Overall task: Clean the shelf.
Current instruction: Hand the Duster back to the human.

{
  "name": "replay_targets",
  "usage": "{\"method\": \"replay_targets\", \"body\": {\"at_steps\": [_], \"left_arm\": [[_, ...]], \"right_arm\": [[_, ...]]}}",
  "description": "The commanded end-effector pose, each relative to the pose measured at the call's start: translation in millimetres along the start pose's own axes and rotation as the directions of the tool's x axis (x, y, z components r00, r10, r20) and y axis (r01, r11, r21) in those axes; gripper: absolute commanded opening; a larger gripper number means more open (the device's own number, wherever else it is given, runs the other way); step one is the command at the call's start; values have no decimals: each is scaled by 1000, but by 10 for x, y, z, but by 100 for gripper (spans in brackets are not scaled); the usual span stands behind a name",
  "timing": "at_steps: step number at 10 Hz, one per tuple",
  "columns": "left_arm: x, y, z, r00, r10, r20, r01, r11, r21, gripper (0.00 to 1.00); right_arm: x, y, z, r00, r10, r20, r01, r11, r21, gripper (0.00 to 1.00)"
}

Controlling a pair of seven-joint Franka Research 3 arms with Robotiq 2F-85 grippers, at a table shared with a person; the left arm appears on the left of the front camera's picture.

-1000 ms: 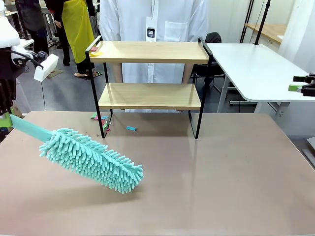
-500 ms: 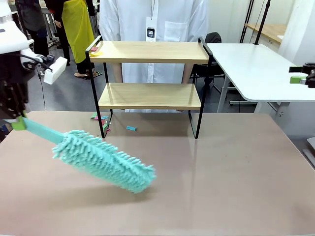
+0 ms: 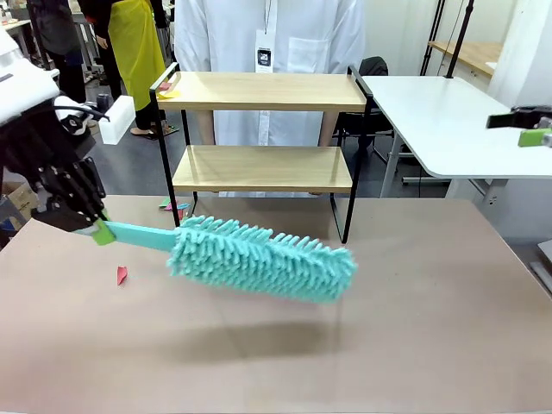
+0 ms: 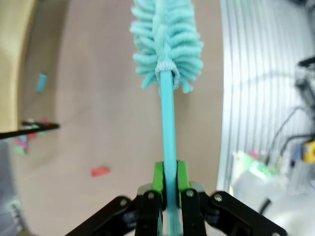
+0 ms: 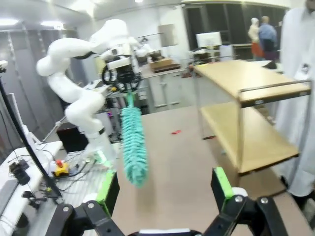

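Pinching one teal duster (image 3: 259, 257) by its handle, the left gripper (image 3: 97, 229) hovers before the two-board shelf (image 3: 263, 129); right gripper (image 5: 165, 189) spread.

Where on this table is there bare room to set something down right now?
The right half of the beige table, between the duster head and the right edge, is bare. So is the near strip along the front edge. Both boards of the shelf look mostly bare. It is crowded by the shelf's left leg, where paper scraps lie.
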State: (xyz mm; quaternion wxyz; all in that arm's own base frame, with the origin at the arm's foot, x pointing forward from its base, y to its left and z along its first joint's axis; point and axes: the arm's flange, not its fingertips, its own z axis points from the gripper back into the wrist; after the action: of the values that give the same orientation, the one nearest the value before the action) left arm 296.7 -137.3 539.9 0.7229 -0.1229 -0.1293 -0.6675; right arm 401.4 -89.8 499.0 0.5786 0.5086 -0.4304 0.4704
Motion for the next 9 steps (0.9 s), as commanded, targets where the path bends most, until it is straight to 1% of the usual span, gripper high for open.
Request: {"method": "replay_targets", "body": {"at_steps": [1,2,3,4,5,6,7,8,9], "left_arm": [[-128,-61,-128,983,-38,181,32,999,33,13],[-159,-69,-198,974,-54,220,49,998,28,13],[-202,-44,-270,964,-61,258,56,998,27,13],[-250,32,-349,956,-71,285,68,997,23,13],[-281,95,-380,956,-66,287,68,998,5,13],[-288,123,-353,963,-60,262,67,998,-21,13],[-196,71,-232,970,-41,241,37,999,21,13],[-196,71,-232,970,-41,241,37,999,21,13],[-239,128,-311,971,-42,234,42,999,5,13]], "right_arm": [[-20,266,-417,998,-36,-60,37,999,3,100],[-53,357,-648,997,-27,-66,27,1000,6,100],[-99,384,-844,998,-44,-44,43,999,-12,100],[-178,328,-980,995,-90,-37,89,995,-35,100],[-232,248,-961,990,-138,-30,137,990,-22,100],[-205,342,-907,994,-85,-62,86,996,20,100],[-205,342,-907,994,-85,-62,86,996,20,100],[-205,342,-907,994,-85,-62,86,996,20,100],[-278,303,-991,990,-128,-51,129,992,13,100]]}}
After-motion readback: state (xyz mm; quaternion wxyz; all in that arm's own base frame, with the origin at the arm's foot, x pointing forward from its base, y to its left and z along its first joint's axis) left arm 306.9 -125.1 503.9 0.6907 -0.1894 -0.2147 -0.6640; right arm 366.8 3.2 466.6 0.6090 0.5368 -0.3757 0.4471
